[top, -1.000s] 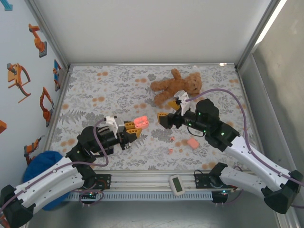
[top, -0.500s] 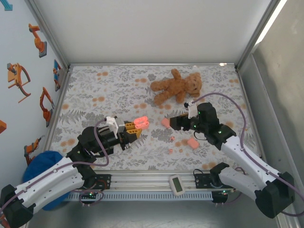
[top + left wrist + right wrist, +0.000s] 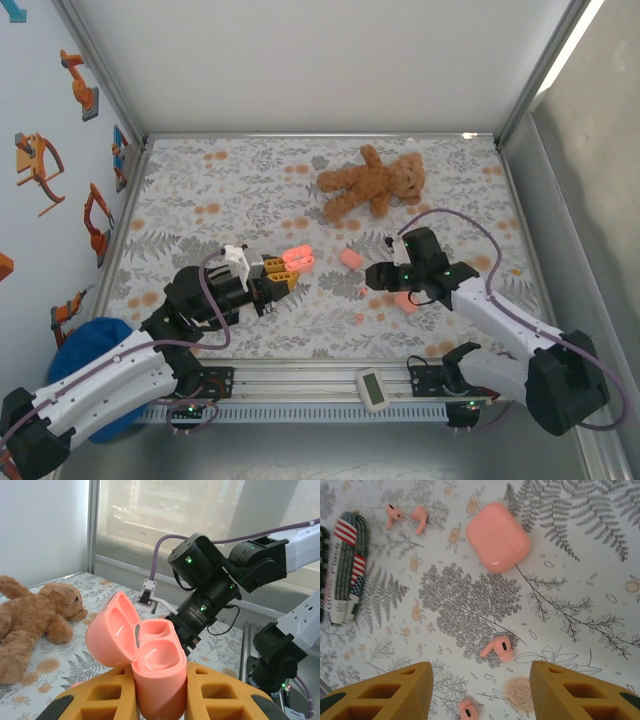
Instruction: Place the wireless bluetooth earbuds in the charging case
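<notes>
My left gripper [image 3: 160, 702] is shut on the charging case [image 3: 157, 667], held upright with its lid [image 3: 111, 635] swung open and both wells empty; from above, the case [image 3: 296, 258] glows pink left of centre. My right gripper [image 3: 482, 692] hangs open over the cloth with nothing between its yellow fingers [image 3: 390, 692]. One earbud [image 3: 499, 648] lies just ahead of the jaws and another earbud [image 3: 468, 710] sits near the left finger. Two more earbuds [image 3: 405, 516] lie farther off. From above, my right gripper [image 3: 373, 275] hovers by two earbuds [image 3: 363, 292].
A closed pink case [image 3: 498, 536] lies ahead of the right gripper, the same case [image 3: 349, 257] seen from above. Another pink case [image 3: 405, 300] sits by the right arm. A flag-striped object [image 3: 347, 570] lies at the left. A teddy bear [image 3: 368, 182] rests at the back.
The right gripper has pulled back from beside the left gripper toward the near edge, uncovering a closed pink case on the cloth, and its jaws have narrowed. The left gripper has not moved.
</notes>
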Tool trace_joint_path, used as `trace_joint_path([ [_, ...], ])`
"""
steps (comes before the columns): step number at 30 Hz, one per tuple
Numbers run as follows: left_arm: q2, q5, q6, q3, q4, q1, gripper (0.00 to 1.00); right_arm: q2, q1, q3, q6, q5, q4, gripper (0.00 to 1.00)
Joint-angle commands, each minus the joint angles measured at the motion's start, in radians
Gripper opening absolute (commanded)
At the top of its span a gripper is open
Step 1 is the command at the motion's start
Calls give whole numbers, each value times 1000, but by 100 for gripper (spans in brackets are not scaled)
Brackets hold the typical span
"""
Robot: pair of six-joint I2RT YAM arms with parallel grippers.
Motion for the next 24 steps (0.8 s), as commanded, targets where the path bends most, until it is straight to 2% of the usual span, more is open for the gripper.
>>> trace_joint_path([
  [1,4,19,-20,-4,48,-7,9,74,-2,37,30,-24,-32,48],
  [13,-16,14,-23,-3,25,-7,9,254,52,116,26,21,-27,44],
  [24,-33,10,-25,-11,17,-7,9,337,93,162,23,75,-38,40],
])
